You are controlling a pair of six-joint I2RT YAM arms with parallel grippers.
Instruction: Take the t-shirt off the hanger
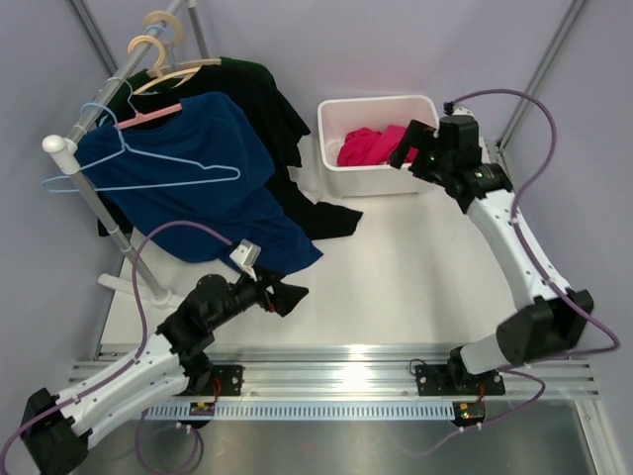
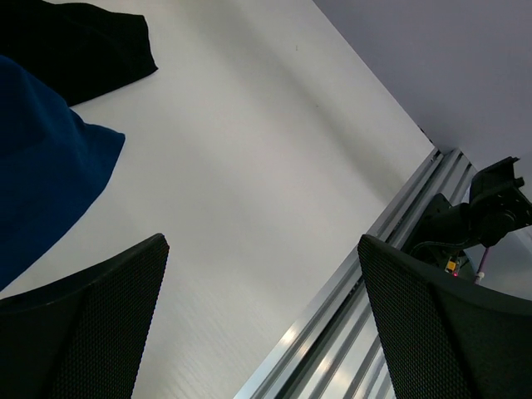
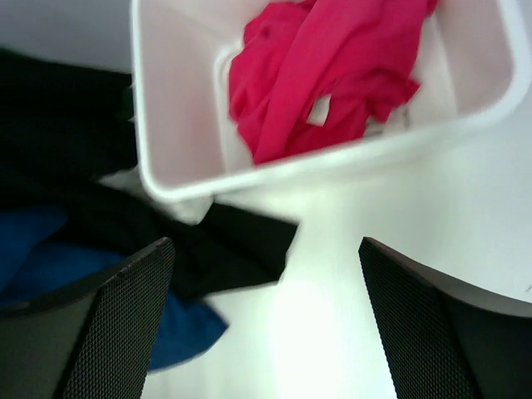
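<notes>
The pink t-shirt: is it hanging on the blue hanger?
No, the t-shirt lies crumpled in the white bin, while the hanger hangs bare.

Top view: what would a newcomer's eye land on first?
The crimson-pink t-shirt lies crumpled in the white bin at the table's far side, the right gripper open over its right end. On the rack at left, the light-blue hanger hangs bare against the navy shirt.

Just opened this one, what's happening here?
The pink t-shirt lies crumpled in the white bin. The light-blue hanger hangs bare on the rack, in front of a navy shirt. The right pincer is open by the bin, holding nothing. The left pincer is open low over the table, also empty. The removal looks done.
</notes>
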